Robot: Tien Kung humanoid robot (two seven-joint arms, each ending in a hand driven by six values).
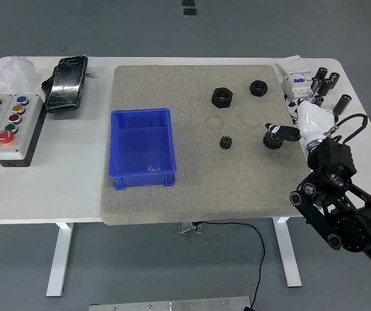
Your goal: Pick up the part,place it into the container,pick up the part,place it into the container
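A large black gear (273,141) lies on the grey mat (192,194) at the right. My right hand (283,132) reaches in from the lower right, and its black fingers (288,133) stretch out over the gear's top edge without closing around it. A smaller black gear (225,142) lies on the mat to the left of it. Two black nuts (222,97) (258,86) lie farther back. The blue container (142,148) stands open on the mat's left part. My left arm is out of view.
A button box (7,126) and a black device (67,83) lie at the table's left. A white unit (296,78) and several dark cylinders (325,83) stand at the back right, close behind my right hand.
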